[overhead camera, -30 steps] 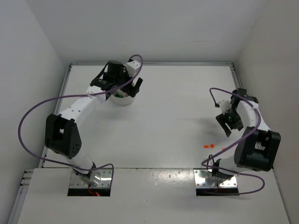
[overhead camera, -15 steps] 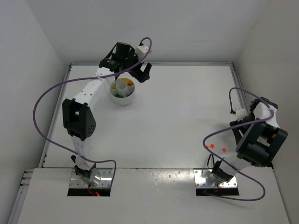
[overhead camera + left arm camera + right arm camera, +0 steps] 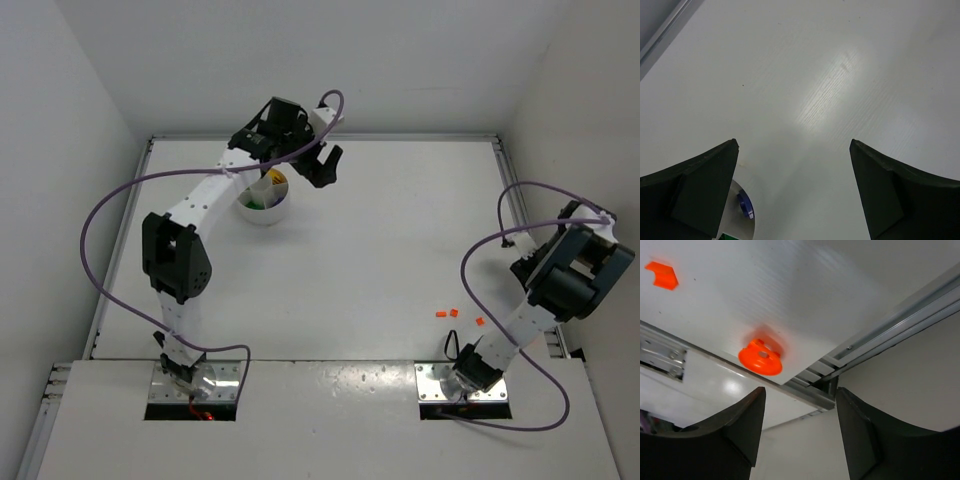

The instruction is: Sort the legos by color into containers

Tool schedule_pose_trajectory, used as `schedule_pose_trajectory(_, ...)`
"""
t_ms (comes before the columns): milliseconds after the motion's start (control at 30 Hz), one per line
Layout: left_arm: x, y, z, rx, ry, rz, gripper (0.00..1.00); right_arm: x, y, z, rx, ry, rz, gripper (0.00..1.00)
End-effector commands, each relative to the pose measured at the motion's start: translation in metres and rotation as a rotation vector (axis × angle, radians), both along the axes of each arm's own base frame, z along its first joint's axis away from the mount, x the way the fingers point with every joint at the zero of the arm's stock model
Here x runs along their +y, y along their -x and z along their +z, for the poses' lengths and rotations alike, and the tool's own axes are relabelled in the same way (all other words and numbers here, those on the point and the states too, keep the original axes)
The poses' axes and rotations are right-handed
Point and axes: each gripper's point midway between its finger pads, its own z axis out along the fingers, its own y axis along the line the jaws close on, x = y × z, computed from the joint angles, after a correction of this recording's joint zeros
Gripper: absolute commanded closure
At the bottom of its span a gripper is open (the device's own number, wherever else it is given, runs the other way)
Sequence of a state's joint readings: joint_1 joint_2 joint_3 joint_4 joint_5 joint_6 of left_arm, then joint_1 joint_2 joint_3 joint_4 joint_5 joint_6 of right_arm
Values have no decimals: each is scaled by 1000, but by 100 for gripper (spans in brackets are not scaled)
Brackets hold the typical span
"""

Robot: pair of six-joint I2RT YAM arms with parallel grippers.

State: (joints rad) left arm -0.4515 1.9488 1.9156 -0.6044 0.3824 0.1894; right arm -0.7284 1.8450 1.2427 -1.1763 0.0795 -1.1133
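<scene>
The white dish stands at the back left, with yellow and green legos showing inside. My left gripper hangs open just right of it, over bare table. The left wrist view shows the left gripper with nothing between its fingers, the dish rim and a blue brick at the lower left. Small orange legos and another lie near the right arm. In the right wrist view my right gripper is open and empty, with a round orange piece and an orange brick beyond it.
The right arm's body is folded against the right wall, hiding its fingers from above. A metal rail runs along the table's right edge, close to the round orange piece. White walls enclose the table on three sides.
My left gripper swung from over the dish to its right side. The right arm pulled back toward the right wall and turned down toward the orange pieces, its jaws narrowing a little.
</scene>
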Motion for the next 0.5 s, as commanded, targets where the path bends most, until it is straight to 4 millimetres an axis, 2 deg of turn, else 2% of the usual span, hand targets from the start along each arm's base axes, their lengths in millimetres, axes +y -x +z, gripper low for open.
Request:
schedule_pose_trajectory(0,-4,-3,25,-37,31,26,0,-5,2,9,31,-49,176,42)
schedule_pose_trajectory(167,-3,3,19,-44,-5,41,0,1,13,0,86,-93,271,52)
schedule_pose_trajectory(233,-5,9,19,-42,-14,27,0,6,16,-4,107,-116,280,53)
schedule_pose_trajectory(467,-5,8,18,-56,-35,37,0,15,26,-15,166,-183,280,56)
